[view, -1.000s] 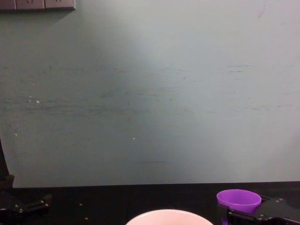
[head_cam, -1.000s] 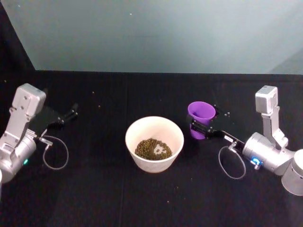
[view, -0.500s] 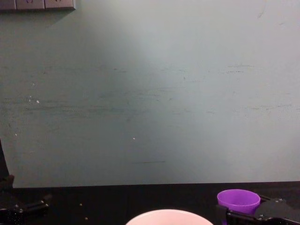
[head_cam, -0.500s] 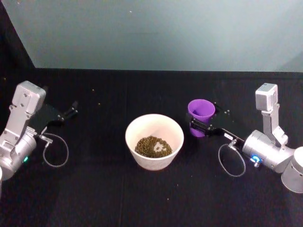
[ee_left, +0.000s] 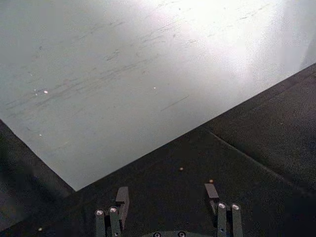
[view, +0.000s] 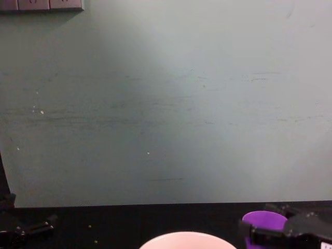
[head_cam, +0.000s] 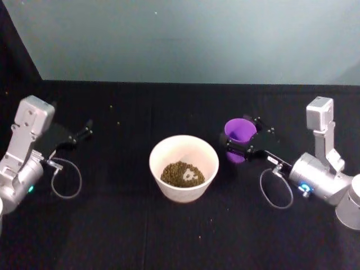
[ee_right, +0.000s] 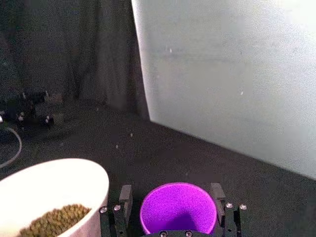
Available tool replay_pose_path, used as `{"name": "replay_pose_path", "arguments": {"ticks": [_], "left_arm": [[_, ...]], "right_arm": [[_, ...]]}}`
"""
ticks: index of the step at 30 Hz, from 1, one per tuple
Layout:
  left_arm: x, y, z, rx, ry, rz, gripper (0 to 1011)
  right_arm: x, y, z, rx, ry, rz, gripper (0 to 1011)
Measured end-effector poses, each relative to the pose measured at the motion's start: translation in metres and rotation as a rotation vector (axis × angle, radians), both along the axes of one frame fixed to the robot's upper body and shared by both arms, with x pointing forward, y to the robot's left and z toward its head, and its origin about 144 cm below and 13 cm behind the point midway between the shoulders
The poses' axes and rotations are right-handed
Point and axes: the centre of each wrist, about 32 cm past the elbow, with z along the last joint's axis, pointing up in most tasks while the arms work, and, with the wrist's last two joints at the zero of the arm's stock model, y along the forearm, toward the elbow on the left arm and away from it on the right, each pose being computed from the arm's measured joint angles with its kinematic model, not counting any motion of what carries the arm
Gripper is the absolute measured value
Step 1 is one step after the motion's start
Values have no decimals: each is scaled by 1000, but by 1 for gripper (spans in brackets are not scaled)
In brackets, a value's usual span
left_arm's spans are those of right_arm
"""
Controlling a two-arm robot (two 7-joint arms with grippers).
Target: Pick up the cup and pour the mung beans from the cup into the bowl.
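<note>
Right gripper (head_cam: 243, 142) around seemingly empty cup (head_cam: 239, 133)

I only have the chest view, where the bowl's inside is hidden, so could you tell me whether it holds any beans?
Observer: Yes, the head view shows a heap of mung beans in the bowl.
Operator: Thank you. Is anything left in the cup?
Observer: The right wrist view looks into the cup, with the right gripper around it; what shows of its inside is bare purple.
Operator: And the left gripper?
Observer: The left gripper is open, parked over the table's left side, away from the bowl.
</note>
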Motion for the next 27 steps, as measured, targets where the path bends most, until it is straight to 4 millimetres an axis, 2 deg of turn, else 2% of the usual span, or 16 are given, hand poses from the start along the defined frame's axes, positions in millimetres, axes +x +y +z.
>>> {"name": "replay_pose_path", "arguments": {"ticks": [9,15,19,27], "left_arm": [[0,0,0,0,0,0,1000],[0,0,0,0,0,0,1000],[0,0,0,0,0,0,1000],[0,0,0,0,0,0,1000]], "right_arm": [[-16,-1,29,21,-65,-34,1000],[-31,0,49,37,-95,-132,1000],[-41,-2,56,44,-114,-229,1000],[-48,-5,53,69,-106,-362,1000]]}}
